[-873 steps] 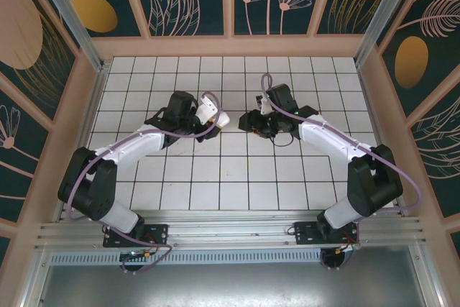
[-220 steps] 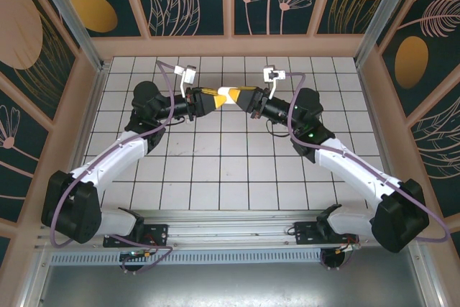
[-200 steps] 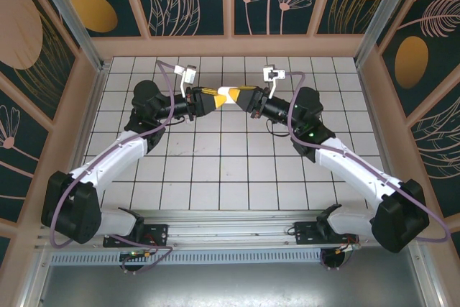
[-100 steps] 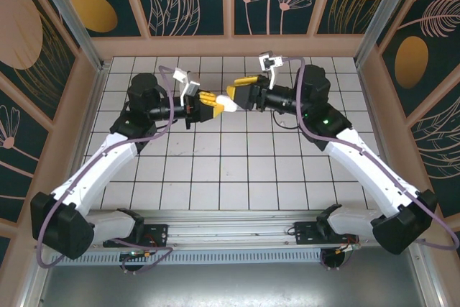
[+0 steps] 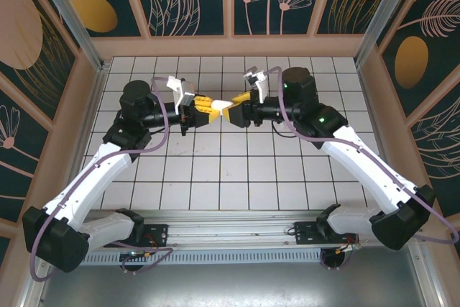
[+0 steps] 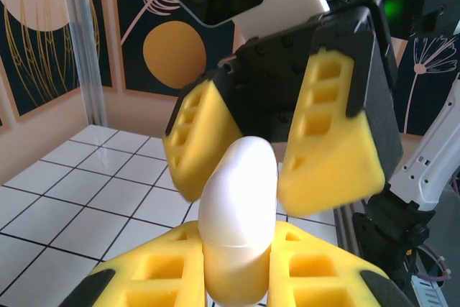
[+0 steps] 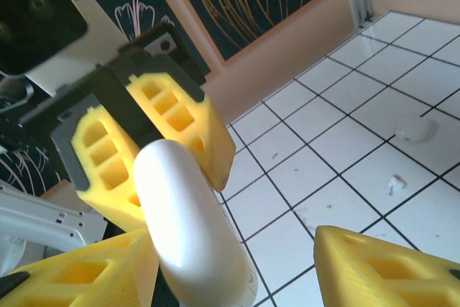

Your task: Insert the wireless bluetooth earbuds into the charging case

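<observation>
Earbuds point(image 7: 415, 131) lie on tiles beyond case point(image 6: 237, 206); left gripper point(image 5: 212, 104) clamps case, right gripper point(image 5: 232, 107) gapes astride it.

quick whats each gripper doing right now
left gripper: closed, holding the white charging case
right gripper: open, jaws either side of the case

The charging case point(image 6: 237, 228) is smooth white plastic with a soft gloss and a fine seam across it. The pads point(image 6: 122, 285) of the left tool point(image 6: 237, 282) and those of the right tool point(image 6: 267, 150) look like matt yellow foam or rubbery plastic, moulded with open cells, on matt black plastic mounts. The tabletop point(image 5: 215, 170) is glossy white tile with dark grout, smudged in places. The earbuds point(image 7: 417, 131) on it look like white plastic. The near rail point(image 5: 230, 231) is brushed metal.
</observation>
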